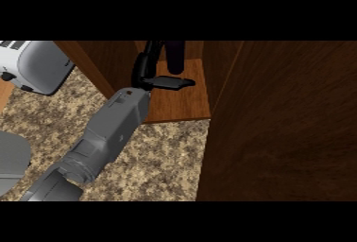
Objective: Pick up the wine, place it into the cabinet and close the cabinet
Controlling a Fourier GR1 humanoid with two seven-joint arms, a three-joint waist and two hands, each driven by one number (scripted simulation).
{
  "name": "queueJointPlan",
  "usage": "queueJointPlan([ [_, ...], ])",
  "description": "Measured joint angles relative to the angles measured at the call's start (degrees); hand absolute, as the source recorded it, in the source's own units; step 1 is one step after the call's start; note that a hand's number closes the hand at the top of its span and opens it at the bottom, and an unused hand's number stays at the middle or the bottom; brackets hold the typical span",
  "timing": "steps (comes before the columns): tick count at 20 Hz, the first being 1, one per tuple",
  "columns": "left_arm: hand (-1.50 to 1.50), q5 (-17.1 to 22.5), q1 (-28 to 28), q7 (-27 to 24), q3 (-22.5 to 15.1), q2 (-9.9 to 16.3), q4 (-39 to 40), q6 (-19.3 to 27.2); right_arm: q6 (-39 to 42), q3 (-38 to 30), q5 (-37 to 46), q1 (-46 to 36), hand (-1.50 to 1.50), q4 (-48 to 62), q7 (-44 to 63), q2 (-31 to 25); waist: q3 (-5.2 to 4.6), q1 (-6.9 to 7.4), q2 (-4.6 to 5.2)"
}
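While the forearm [111, 127] stretches up from the lower left, the left hand [150, 71] sits inside the open cabinet [188, 101], over its wooden shelf. Fingers point up and look pretty much straight, thumb [174, 82] sticks out sideways to the right, so it's open and not wrapped around anything. The wine bottle [174, 56] stands just right of the fingers, above the thumb, at the back of the shelf (dark and upright, its top is cut off by the view's edge). Can't tell if the fingers actually touch it or are just beside it. Right of the hand is the cabinet door [279, 123], swung open. Far left of the hand there's a toaster [35, 64] on the speckled counter [160, 160].
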Motion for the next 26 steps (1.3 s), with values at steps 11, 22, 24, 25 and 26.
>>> queueJointPlan([
  [11,-1.50,-1.1,2.5,3.1,0.0,-1.5,-9.1,-4.5,-2.0,-1.0,1.5,0.4,-1.50,-0.8,2.8,-2.3,0.33,4.07,-1.93],
  [22,-1.50,-4.5,12.7,15.7,-8.9,-2.1,-38.0,6.2,-3.5,1.0,2.6,0.3,-1.50,-1.1,3.4,-2.8,0.47,5.72,-2.72],
  [24,-1.50,-4.3,15.9,17.9,-11.8,-2.2,-44.6,9.8,-3.5,1.0,2.6,0.4,-1.50,-1.1,3.4,-2.9,0.48,5.62,-2.72],
  [25,-1.50,-4.4,17.5,18.8,-13.2,-2.0,-47.7,12.0,-3.5,1.2,2.7,0.5,-1.50,-1.2,3.5,-3.1,0.48,5.54,-2.70],
  [26,-1.50,-4.7,19.4,19.3,-14.4,-1.7,-50.8,13.9,-3.6,1.1,2.8,-0.4,-1.50,-1.1,3.8,-3.4,0.49,5.64,-2.68],
])
